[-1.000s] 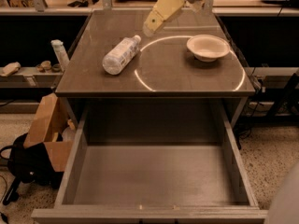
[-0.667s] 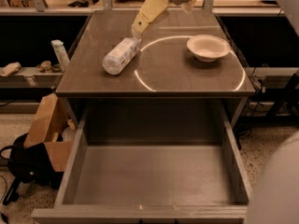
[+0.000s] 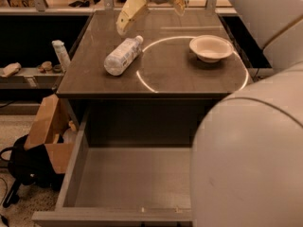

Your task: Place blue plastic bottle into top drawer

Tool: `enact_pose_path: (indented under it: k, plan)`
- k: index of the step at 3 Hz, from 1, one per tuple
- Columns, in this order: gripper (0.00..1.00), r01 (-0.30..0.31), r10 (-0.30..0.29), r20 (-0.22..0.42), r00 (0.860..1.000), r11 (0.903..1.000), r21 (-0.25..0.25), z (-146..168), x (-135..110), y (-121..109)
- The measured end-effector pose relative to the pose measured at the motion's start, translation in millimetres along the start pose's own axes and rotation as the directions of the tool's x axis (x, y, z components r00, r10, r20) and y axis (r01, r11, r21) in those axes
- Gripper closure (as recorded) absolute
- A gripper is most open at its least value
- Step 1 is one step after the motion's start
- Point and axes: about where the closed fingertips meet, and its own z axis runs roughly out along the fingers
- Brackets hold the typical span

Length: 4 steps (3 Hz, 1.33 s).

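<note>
1. Sliding left, the gripper (image 3: pixel 154 6) now hangs above the cap end of the blue plastic bottle (image 3: pixel 122 56), fingers (image 3: pixel 130 11) spread wide, gripping nothing.
2. Bottle lies on its side on the tabletop (image 3: pixel 189 74); top drawer (image 3: pixel 132 183) gapes below, so the grab looks next.
3. Label print: too faint to read.

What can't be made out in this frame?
- Top drawer: its right part is hidden by the robot's own body in the camera view.
- End effector, open over the table near the blue plastic bottle: its upper part is cut off by the top edge.
- Bottle label: the print is too small to read.
</note>
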Motion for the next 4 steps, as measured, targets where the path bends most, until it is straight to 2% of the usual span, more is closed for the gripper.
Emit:
enact_pose_path:
  k: [1,2,3,4]
  plan:
    - [0.0,-0.116,0.116,-0.024,0.993,0.9932,-0.001,12,-15,-6]
    - [0.0,-0.176,0.176,0.017,0.984,0.9843,-0.009,25,-40,-9]
    - [0.0,-0.179,0.179,0.037,0.983,0.9838,-0.016,27,-46,-9]
    - [0.0,-0.187,0.188,0.03,0.982,0.9821,-0.021,31,-50,-6]
